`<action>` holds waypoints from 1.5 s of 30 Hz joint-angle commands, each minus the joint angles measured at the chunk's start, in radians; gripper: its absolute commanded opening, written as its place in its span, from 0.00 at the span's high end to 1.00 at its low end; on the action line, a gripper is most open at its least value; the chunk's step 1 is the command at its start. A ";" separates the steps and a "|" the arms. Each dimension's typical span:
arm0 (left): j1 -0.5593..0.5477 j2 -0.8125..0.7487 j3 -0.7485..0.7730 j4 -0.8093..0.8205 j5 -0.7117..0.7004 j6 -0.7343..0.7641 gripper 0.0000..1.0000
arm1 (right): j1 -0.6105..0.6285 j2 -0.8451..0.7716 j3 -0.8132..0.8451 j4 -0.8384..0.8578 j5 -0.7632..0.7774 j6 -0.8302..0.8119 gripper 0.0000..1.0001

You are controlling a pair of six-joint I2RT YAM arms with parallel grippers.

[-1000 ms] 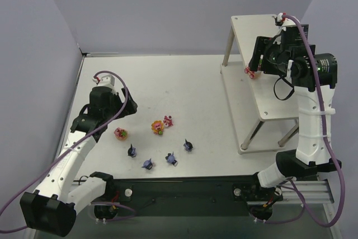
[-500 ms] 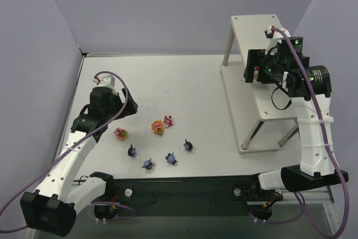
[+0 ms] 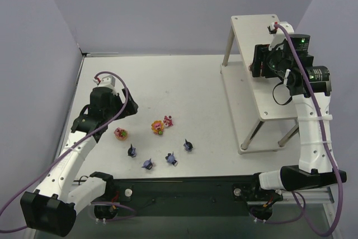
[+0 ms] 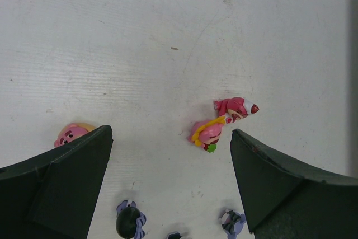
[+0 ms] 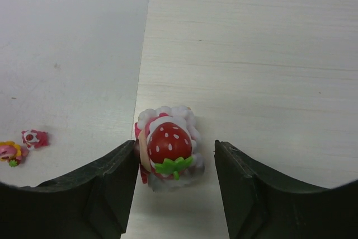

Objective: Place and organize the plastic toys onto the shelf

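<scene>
Off-white wood makes up the shelf (image 5: pixel 251 54). A strawberry-topped cake toy (image 5: pixel 168 155) sits on its top board, just beside the board's left edge. The right fingers (image 5: pixel 106 194) are spread to either side of this toy. One finger is at or against its side and the other stands clear, so nothing is clamped.

On the tabletop (image 3: pixel 184 82), well apart from the shelf, lie a pink toy (image 3: pixel 120 133), an orange toy (image 3: pixel 158 127) and a red-pink toy (image 3: pixel 168 120). The last two are just beside each other. Four dark blue-purple toys (image 3: pixel 147 164) are scattered nearer the arm bases.

The left fingers (image 4: pixel 56 188) hang wide apart over the tabletop, left of these toys, holding nothing.
</scene>
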 commanded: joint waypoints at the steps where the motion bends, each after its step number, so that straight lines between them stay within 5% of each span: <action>1: 0.004 0.002 0.027 0.046 0.010 -0.004 0.03 | -0.009 -0.009 -0.024 0.056 -0.067 -0.020 0.49; 5: 0.006 0.008 0.024 0.046 0.010 -0.002 0.03 | -0.009 -0.007 -0.048 0.070 -0.057 0.011 0.72; 11: 0.004 0.016 0.026 0.048 0.014 -0.002 0.03 | -0.010 0.053 -0.027 0.110 0.006 0.080 0.82; 24: 0.006 0.025 0.040 0.040 0.017 -0.004 0.03 | -0.012 0.243 0.030 0.428 0.089 0.135 0.83; 35: 0.006 0.040 0.043 0.034 0.014 -0.013 0.04 | -0.012 0.344 0.110 0.517 0.054 0.133 0.81; 45: 0.007 0.040 0.049 0.026 0.005 -0.013 0.04 | -0.010 0.381 0.134 0.526 0.029 0.137 0.64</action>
